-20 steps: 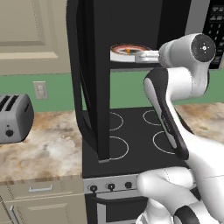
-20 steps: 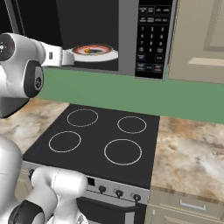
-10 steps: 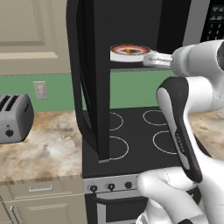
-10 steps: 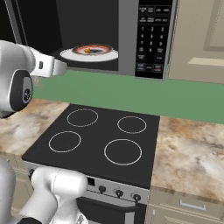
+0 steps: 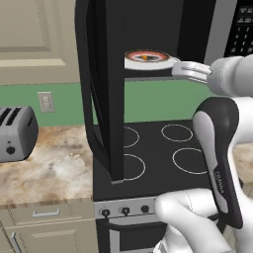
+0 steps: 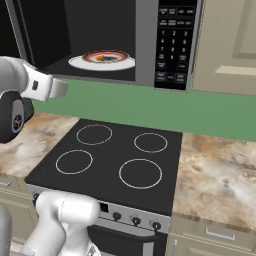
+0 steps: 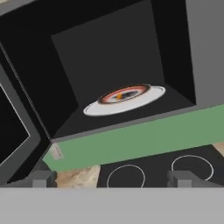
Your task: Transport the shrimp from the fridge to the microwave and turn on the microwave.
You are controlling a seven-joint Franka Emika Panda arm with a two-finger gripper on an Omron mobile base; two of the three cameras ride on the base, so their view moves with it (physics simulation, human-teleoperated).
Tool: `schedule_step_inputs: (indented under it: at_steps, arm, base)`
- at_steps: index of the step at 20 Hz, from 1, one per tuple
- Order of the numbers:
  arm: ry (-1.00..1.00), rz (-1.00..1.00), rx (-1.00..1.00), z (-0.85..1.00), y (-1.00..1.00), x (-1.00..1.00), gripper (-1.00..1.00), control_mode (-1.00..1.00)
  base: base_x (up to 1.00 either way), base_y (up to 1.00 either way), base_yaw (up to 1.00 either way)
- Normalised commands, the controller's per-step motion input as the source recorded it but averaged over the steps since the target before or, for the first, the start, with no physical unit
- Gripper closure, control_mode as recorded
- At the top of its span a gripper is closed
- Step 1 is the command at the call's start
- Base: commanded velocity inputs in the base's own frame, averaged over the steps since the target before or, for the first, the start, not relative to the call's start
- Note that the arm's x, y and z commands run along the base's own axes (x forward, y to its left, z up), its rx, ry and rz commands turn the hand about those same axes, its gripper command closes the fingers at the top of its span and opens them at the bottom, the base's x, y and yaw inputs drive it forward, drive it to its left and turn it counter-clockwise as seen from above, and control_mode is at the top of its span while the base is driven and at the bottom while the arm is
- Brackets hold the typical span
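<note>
Left base view: my tool (image 5: 184, 69) reaches toward the open microwave (image 5: 197, 34) from the right, its pale fingers spread wide and gripping nothing, just outside the lower front edge of the cavity. The microwave door (image 5: 101, 89) swings out toward the camera and hangs open over the stove (image 5: 148, 153). Inside, a white turntable plate (image 5: 150, 60) carries a smaller dark-rimmed dish with the shrimp (image 5: 145, 57) as a tiny orange speck on it. A silver toaster (image 5: 17, 133) stands on the marbled surface (image 5: 54, 168) well to the left.

Right base view: my tool (image 6: 54, 88) sits left of and below the cavity, apart from the plate (image 6: 101, 62). The shrimp (image 6: 100, 58) lies near the middle of the dish. The keypad (image 6: 172, 42) runs down the right side of the microwave (image 6: 145, 45), and the four-ring stove (image 6: 115, 160) lies beneath.

Hand view: my two dark fingertips (image 7: 41, 179) stand far apart at the bottom with only air between them. Straight ahead, the shrimp (image 7: 119, 96) rests on the dish upon the white plate (image 7: 124, 101), deep in the black cavity of the microwave (image 7: 109, 52).
</note>
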Motion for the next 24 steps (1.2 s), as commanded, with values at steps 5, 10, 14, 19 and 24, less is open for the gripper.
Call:
schedule_step_inputs:
  at_steps: [5, 10, 14, 19, 24]
  arm:
    - [0.00, 0.00, 0.13, 0.06, 0.00, -0.45, -1.00, -1.00]
    - [0.00, 0.00, 0.17, 0.10, 0.00, -0.48, -1.00, -1.00]
    - [0.00, 0.00, 0.23, 0.13, 0.04, -0.44, -1.00, -1.00]
    - [0.07, 0.00, 0.20, 0.06, 0.27, -0.28, -1.00, -1.00]
    - [0.11, 0.00, 0.17, 0.00, 0.40, -0.20, -1.00, -1.00]
  base:
    - [0.00, 0.00, 0.00]
    - [0.00, 0.00, 0.00]
    - [0.00, 0.00, 0.00]
    - [0.00, 0.00, 0.00]
    - [0.00, 0.00, 0.00]
